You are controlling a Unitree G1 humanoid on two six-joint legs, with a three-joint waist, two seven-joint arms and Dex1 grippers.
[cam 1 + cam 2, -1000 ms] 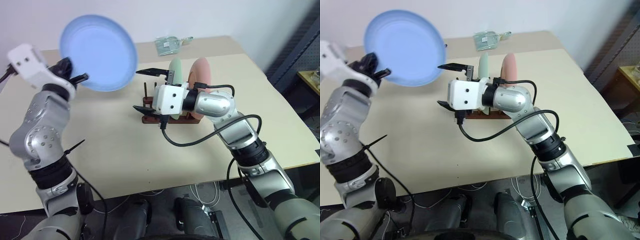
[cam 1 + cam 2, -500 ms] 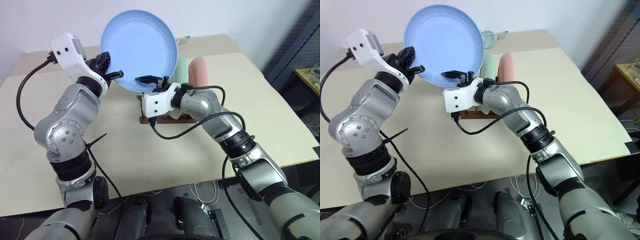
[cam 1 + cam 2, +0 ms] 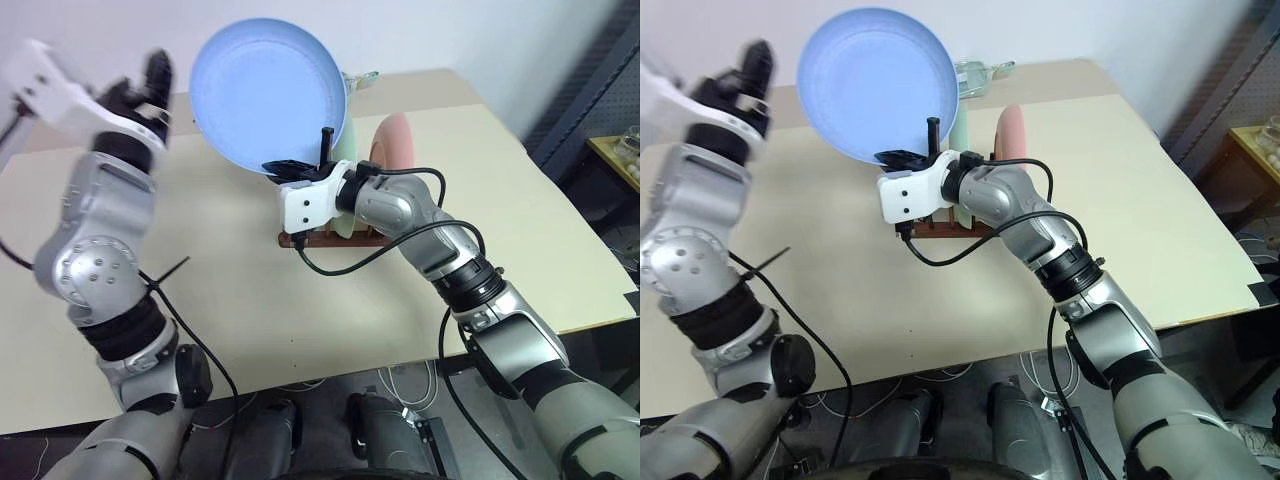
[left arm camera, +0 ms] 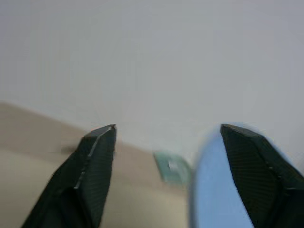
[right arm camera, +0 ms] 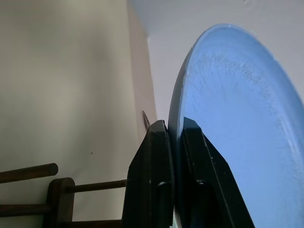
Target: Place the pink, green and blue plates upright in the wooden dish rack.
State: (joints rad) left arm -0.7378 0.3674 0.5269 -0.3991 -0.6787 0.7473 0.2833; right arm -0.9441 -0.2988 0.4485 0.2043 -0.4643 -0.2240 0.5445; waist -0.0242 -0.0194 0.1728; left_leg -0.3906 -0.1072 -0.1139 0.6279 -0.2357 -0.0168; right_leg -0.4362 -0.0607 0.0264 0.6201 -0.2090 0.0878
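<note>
While I look down from the head camera, my right gripper pinches the lower rim of the blue plate, held above the wooden dish rack on the bench, where the green plate and pink plate stand upright. On the left wrist camera, my left gripper has its fingers spread, empty, beside the plate's edge. On the right wrist camera, both fingers clamp the rim.

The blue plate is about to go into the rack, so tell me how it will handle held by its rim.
The blue plate looks stiff: it keeps its round shape though the right pincer pinches only its lower rim. It probably is light, since that thin grip carries it upright. The matte surface suggests some grip, though it could still slip or pivot between the fingers.
</note>
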